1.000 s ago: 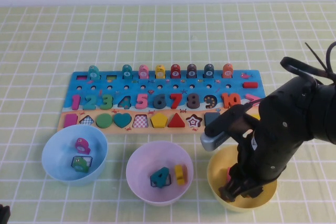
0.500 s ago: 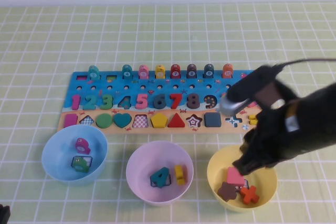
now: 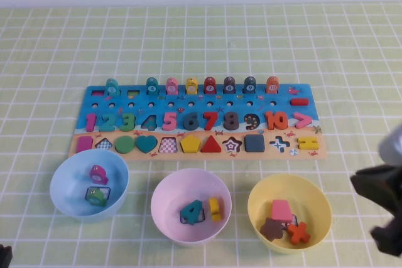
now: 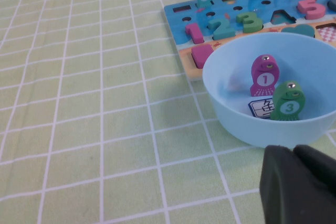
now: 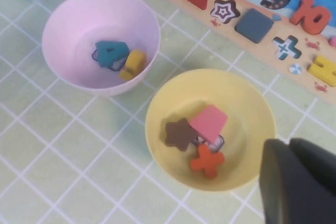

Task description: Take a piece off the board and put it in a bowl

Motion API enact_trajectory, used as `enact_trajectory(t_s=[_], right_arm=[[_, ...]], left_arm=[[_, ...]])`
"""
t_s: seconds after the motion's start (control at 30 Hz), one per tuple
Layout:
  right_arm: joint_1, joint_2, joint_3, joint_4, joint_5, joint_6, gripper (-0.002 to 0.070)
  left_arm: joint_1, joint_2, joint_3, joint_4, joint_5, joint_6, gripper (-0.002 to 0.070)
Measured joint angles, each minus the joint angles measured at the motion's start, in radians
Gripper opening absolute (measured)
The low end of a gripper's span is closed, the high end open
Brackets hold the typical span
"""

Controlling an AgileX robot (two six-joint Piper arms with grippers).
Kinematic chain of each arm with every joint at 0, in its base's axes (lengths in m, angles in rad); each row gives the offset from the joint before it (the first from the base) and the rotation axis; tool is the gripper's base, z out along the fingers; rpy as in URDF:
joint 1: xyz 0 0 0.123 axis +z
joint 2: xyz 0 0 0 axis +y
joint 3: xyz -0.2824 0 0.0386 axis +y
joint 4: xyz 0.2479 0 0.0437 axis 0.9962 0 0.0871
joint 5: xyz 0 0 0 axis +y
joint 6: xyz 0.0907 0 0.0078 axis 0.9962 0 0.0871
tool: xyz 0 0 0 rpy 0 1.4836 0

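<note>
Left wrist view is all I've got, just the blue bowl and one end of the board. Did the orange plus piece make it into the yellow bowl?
Observer: Yes. The plus piece lies inside the yellow bowl.
Operator: Anything else in that bowl?
Observer: A brown star-like piece and a pink block beside it.
Operator: Where is the right end effector?
Observer: In the high view the right end effector is at the table's right edge, clear of the bowl.
Operator: And the board?
Observer: The board shows an empty plus-shaped slot beside the yellow equals sign.
</note>
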Motion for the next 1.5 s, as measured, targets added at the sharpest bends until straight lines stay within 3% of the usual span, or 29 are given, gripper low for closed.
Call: enact_trajectory(t_s=[0.23, 0.53, 0.63, 1.0, 1.1, 1.3, 1.5], right_arm=[[0.000, -0.228, 0.141, 0.000, -0.025, 0.000, -0.0015], [-0.010, -0.442, 0.346, -0.054, -0.292, 0.000, -0.0016], [-0.097, -0.510, 0.387, -0.064, -0.330, 0.000, -0.0016], [-0.633, -0.809, 0.553, -0.007, -0.391, 0.000, -0.0016], [-0.731, -0.860, 0.595, 0.013, -0.395, 0.000, -0.0016], [-0.767, -0.879, 0.695, 0.086, -0.415, 0.000, -0.0017], [-0.764, -0.892, 0.814, 0.094, -0.558, 0.000, -0.0017]], left_arm=[[0.000, 0.000, 0.000, 0.000, 0.000, 0.000, -0.0003], [0.000, 0.000, 0.000, 0.000, 0.000, 0.000, -0.0003], [0.000, 0.000, 0.000, 0.000, 0.000, 0.000, -0.0003], [0.000, 0.000, 0.000, 0.000, 0.000, 0.000, -0.0003], [0.000, 0.000, 0.000, 0.000, 0.000, 0.000, -0.0003], [0.000, 0.000, 0.000, 0.000, 0.000, 0.000, -0.0003], [0.000, 0.000, 0.000, 0.000, 0.000, 0.000, -0.0003]])
